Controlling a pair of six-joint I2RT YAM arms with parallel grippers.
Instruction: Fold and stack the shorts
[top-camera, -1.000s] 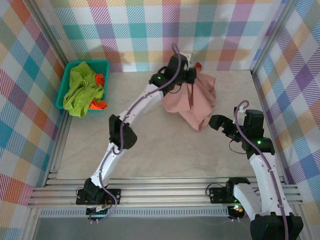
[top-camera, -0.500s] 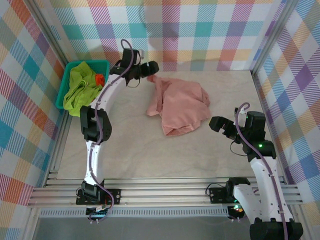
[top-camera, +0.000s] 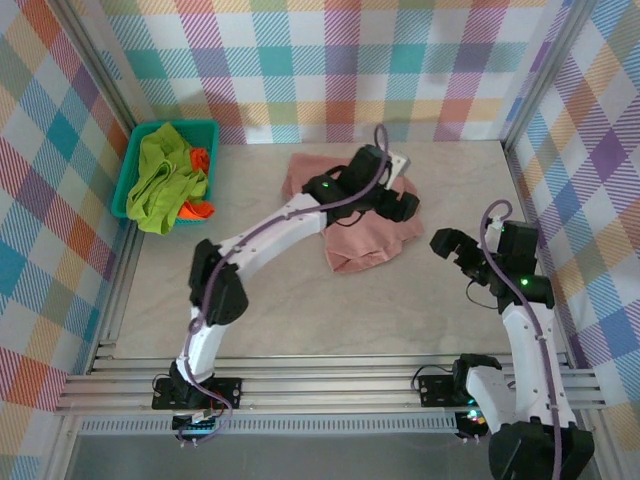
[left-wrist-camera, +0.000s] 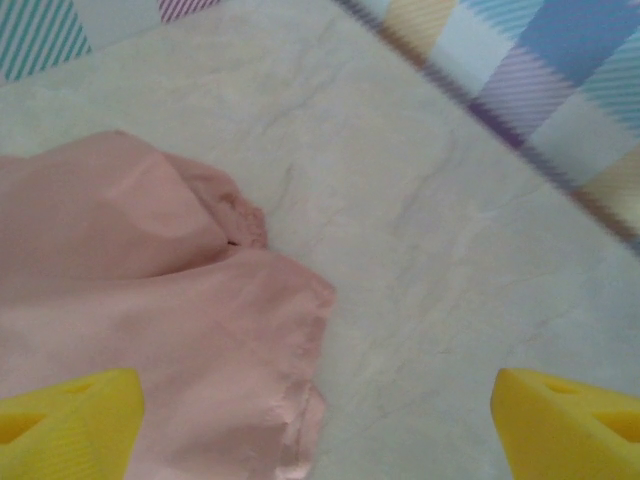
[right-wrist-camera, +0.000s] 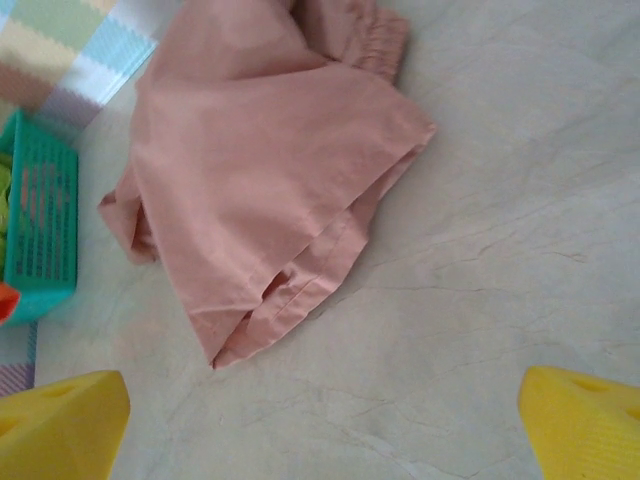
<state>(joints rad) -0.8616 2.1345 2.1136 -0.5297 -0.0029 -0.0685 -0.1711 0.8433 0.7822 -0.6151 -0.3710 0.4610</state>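
Note:
The dusty pink shorts (top-camera: 362, 238) lie crumpled and partly doubled over on the table's back middle, with a hem corner pointing forward. My left gripper (top-camera: 404, 206) hovers over their right edge, open, with nothing between its yellow fingertips (left-wrist-camera: 70, 420); the pink shorts (left-wrist-camera: 150, 300) fill the left of that wrist view. My right gripper (top-camera: 446, 248) stands open to the right of the shorts, apart from them. In the right wrist view the pink shorts (right-wrist-camera: 260, 170) lie ahead of the open fingertips (right-wrist-camera: 585, 420). Lime green shorts (top-camera: 160, 180) and orange shorts (top-camera: 199, 160) sit in the basket.
A teal mesh basket (top-camera: 128, 170) stands at the back left against the checked wall, and its corner (right-wrist-camera: 40, 210) shows in the right wrist view. Bare marbled tabletop (top-camera: 300, 310) stretches in front of the shorts. Checked walls close in the back and both sides.
The left gripper opened and let go of the pink shorts, which dropped flat on the table. The left arm swung left, then back right over them. The right arm barely moved.

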